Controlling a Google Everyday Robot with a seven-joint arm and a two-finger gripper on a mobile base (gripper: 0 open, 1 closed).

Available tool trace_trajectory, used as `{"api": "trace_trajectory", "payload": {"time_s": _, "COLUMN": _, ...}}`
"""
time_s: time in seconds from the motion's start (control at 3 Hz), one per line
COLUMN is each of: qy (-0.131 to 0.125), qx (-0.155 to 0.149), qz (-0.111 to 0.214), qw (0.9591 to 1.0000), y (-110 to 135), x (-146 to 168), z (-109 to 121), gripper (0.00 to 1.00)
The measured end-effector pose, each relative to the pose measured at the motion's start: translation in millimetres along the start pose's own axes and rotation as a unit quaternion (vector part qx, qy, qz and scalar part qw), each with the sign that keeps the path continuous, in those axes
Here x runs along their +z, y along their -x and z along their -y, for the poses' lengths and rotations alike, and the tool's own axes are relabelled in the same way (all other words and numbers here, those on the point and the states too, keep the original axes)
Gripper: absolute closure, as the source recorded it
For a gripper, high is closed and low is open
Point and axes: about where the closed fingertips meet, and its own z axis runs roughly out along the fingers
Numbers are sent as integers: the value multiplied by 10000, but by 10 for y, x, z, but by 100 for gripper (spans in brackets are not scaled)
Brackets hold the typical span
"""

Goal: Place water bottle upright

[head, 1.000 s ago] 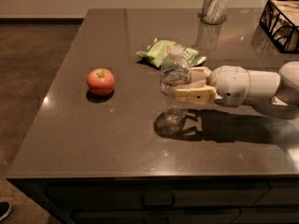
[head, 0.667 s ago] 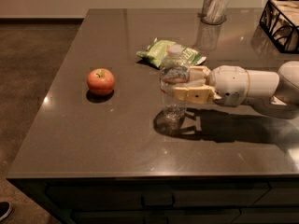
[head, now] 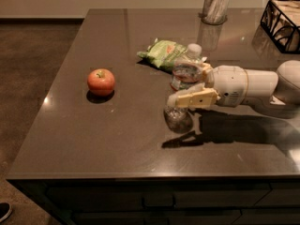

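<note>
The water bottle (head: 186,68) sits in the middle-right part of the dark bench (head: 93,139), between the hand's open fingers. It is not upright. Its long axis leans, with the white cap at the top tipped toward the far right and the clear ribbed base lower down and nearer the front edge. The base is at or just above the bench surface, over its own dim reflection; whether it touches cannot be told. The blue, white and red label band shows between the fingers.

The hand is open around the bottle's middle. The cream near finger (head: 194,99) lies across the front of the bottle, and the other finger is mostly hidden behind it. The white arm (head: 248,86) reaches in from the right edge, roughly level and low over the bench, with the hand pointing left.

A green snack bag (head: 163,53) lies just behind the bottle. A red apple (head: 101,81) stands well apart to the left. A tall grey cylindrical container (head: 215,6) stands at the far edge, and a black wire basket (head: 276,25) is at the far right corner.
</note>
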Motion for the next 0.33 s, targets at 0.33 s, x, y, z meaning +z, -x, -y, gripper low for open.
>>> {"api": "trace_trajectory", "payload": {"time_s": 0.33, "qy": 1, "qx": 0, "qz": 0, "qw": 10000, "y": 0, "x": 1, "z": 0, "gripper": 0}}
